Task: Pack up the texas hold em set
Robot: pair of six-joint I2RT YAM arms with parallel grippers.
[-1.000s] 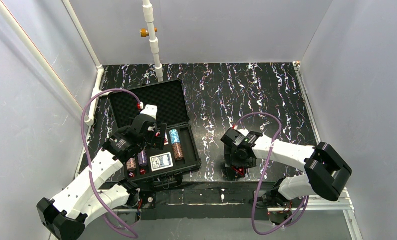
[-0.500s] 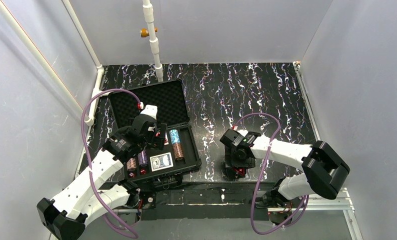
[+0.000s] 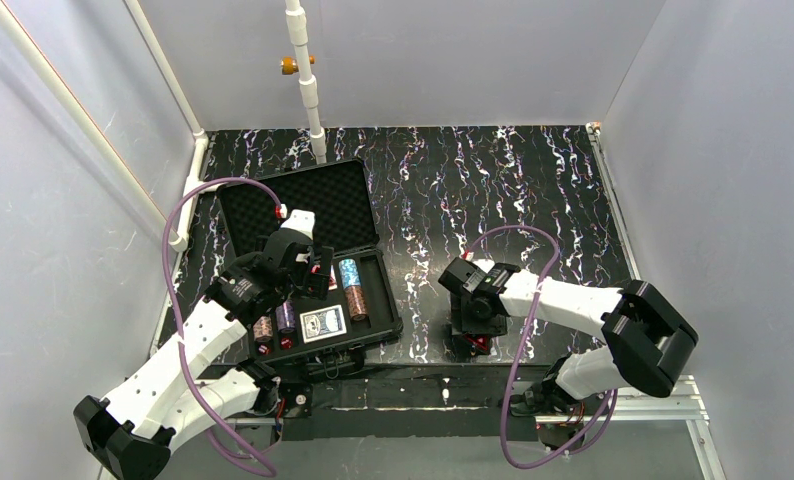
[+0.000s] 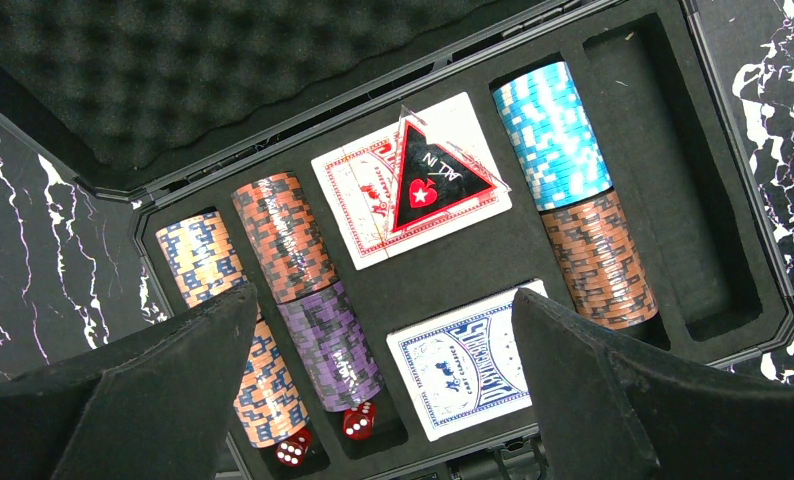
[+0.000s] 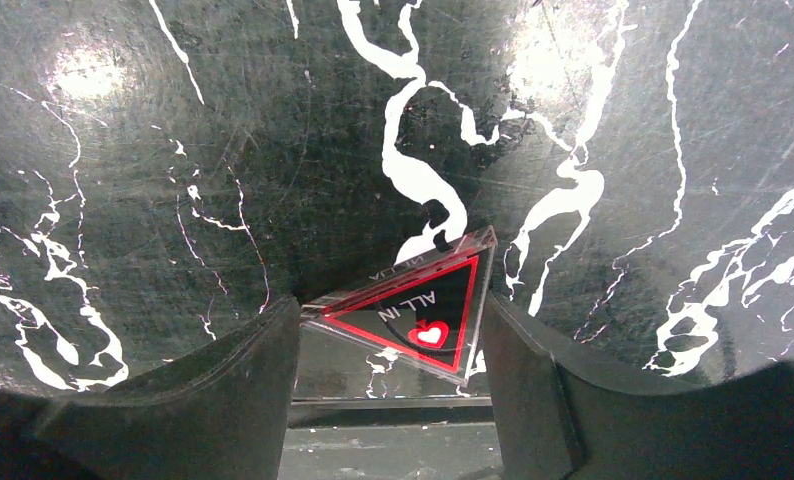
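- Red triangle [image 5: 418, 315] was pinched by its edges in the right gripper [image 5: 388, 320], low over the table [image 5: 173, 150], judged ready for transfer.
- Over the case [image 4: 743, 310], the left gripper [image 4: 383, 300] hung wide open, empty.

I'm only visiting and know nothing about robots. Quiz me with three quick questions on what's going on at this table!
1. True or false: the left pincer grips a chip stack.
2. What lies on the red deck? A) dice B) a triangle C) blue chips
3. What does the right pincer have between its fingers?

Key
1. False: it is open above the case.
2. B
3. The heart triangle marked ALL IN, tilted.
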